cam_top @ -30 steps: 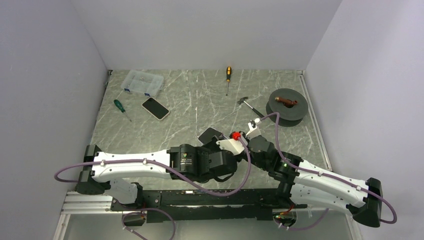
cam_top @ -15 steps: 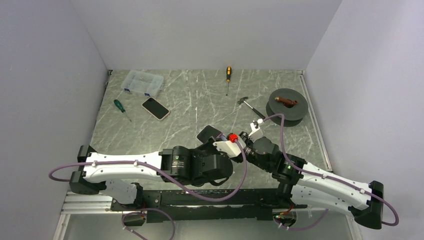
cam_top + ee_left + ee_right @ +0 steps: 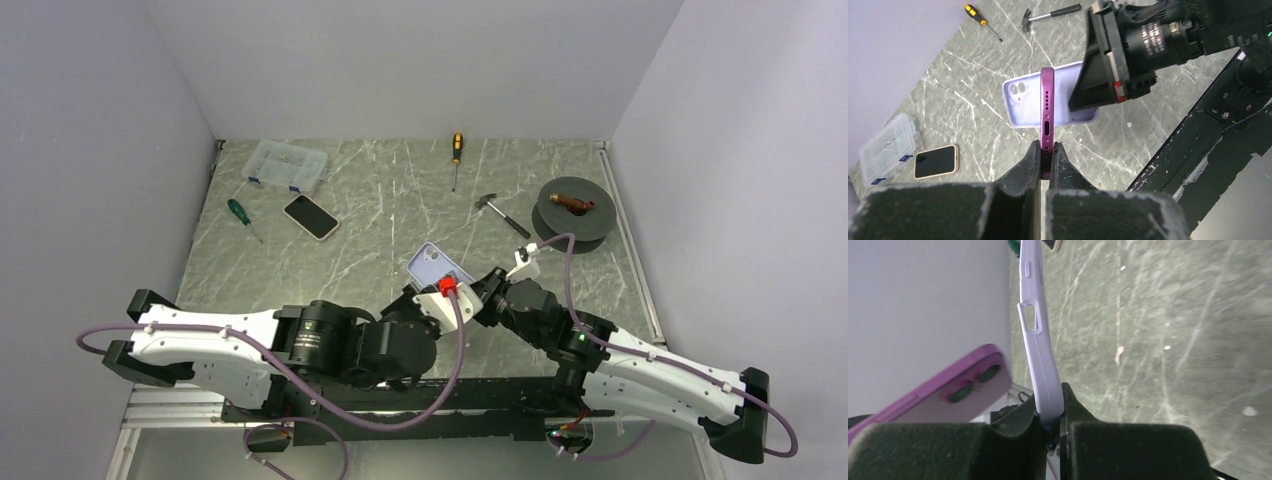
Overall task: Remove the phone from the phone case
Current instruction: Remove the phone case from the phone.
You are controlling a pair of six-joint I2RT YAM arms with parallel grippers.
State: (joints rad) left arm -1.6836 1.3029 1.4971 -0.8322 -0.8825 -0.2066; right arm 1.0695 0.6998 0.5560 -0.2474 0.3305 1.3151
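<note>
My left gripper (image 3: pixel 1047 150) is shut on the bottom edge of the purple phone (image 3: pixel 1047 107), held edge-on and upright. The phone is out of the lavender case (image 3: pixel 1020 97), which sits just behind it with its camera cutout showing. My right gripper (image 3: pixel 1050 402) is shut on the case's rim (image 3: pixel 1040 355). In the right wrist view the phone's back with two lenses (image 3: pixel 955 390) sits to the left of the case, apart from it. From the top, the case (image 3: pixel 435 265) lies between both grippers at table centre, above the left gripper (image 3: pixel 442 292) and the right gripper (image 3: pixel 482 290).
A second phone in a tan case (image 3: pixel 311 216), a clear parts box (image 3: pixel 286 165) and a green screwdriver (image 3: pixel 240 214) lie at the far left. A yellow screwdriver (image 3: pixel 456 152) lies at the back centre, a small hammer (image 3: pixel 500 213) right of centre and a dark spool (image 3: pixel 572 208) at the far right.
The left arm has drawn back toward its base, pulling the phone away from the case. With the phone out, the case's lavender inside shows from above.
</note>
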